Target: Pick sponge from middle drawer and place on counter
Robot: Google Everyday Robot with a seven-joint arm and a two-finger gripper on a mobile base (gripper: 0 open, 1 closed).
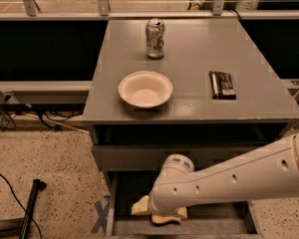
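Note:
The middle drawer (217, 217) is pulled open below the counter (194, 54), a shallow grey tray low in the camera view. My white arm reaches in from the right, and its wrist covers the middle of the drawer. The gripper (148, 209) is down inside the drawer at the arm's end, largely hidden by the wrist. A pale yellow piece with a wavy lower edge, the sponge (167, 219), pokes out under the wrist on the drawer floor. I cannot tell whether the gripper holds it.
On the counter stand a soda can (155, 38) at the back, a white bowl (145, 89) at the front left, and a black snack bar wrapper (223, 84) at the right. A blue tape cross (101, 215) and a black pole (31, 208) lie on the floor at left.

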